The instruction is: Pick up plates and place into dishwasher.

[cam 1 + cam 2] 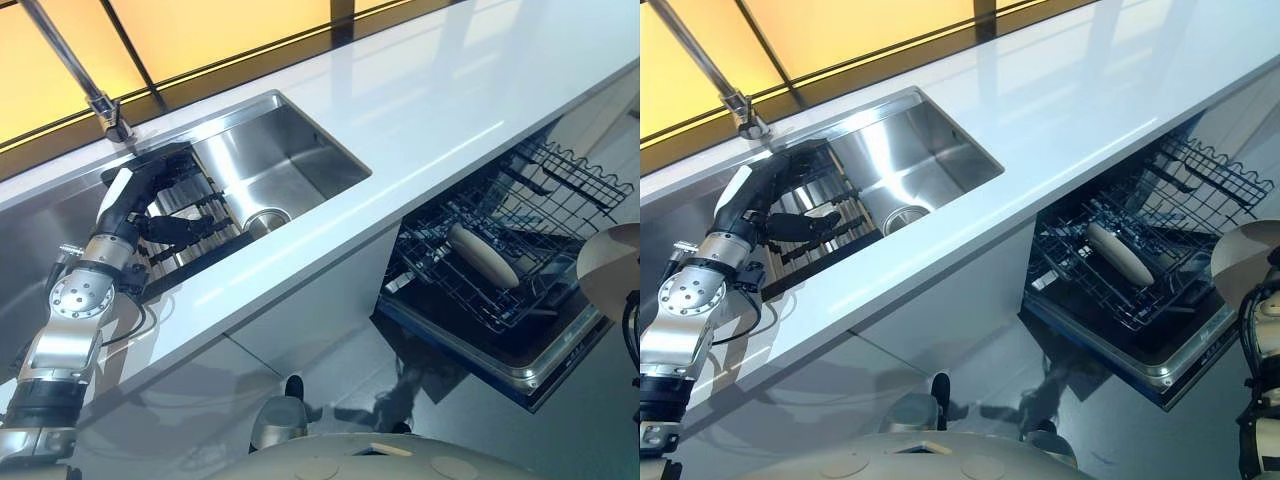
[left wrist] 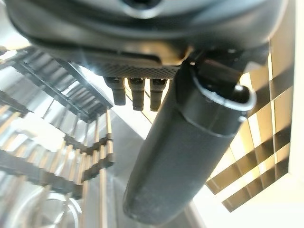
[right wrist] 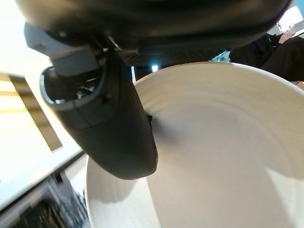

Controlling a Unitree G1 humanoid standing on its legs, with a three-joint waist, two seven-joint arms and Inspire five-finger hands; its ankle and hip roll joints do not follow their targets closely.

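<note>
Right hand [image 3: 114, 118] pinches a white plate [image 3: 213, 156] by its rim, its face toward the wrist.

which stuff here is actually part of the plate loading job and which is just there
Part of the job:
- plate pinched in the right hand
- plate in the rack, already loaded
- dishwasher rack, pulled out
- left hand, over the sink's black drying rack

Just there:
- sink
- faucet
- white countertop
</note>
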